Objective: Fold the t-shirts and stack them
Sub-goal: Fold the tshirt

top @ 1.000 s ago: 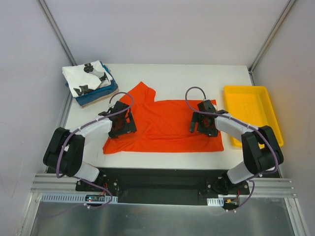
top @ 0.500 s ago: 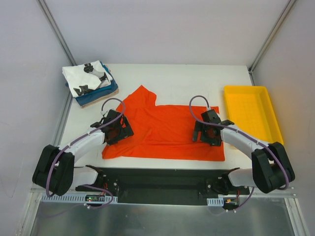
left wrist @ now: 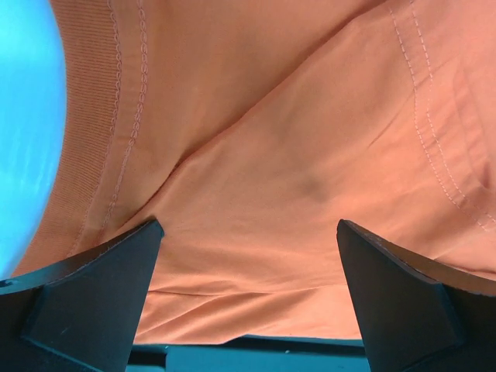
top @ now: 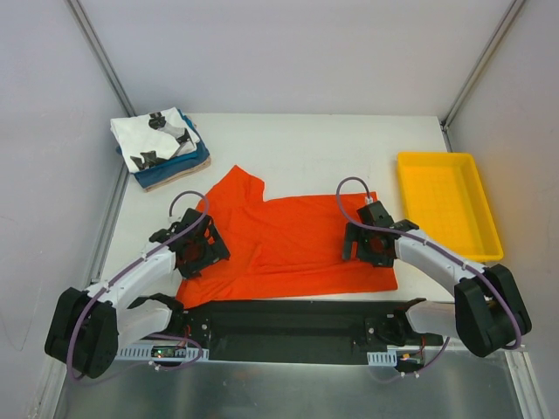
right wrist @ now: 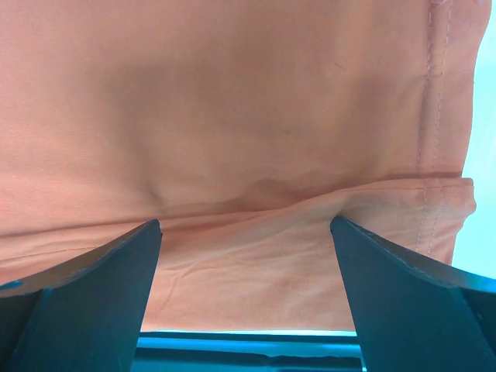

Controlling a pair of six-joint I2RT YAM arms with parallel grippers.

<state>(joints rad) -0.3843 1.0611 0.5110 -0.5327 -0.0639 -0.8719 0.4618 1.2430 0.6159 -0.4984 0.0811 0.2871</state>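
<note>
Both sets of jaws gape wide, holding nothing, low over the orange tee (top: pixel 297 240) on the desk (top: pixel 314 148). Fold's just starting, I'd say; next, pinch its near edge.

Left tool (top: pixel 196 248) and right tool (top: pixel 372 244) are over the orange tee (top: pixel 293 234).
</note>
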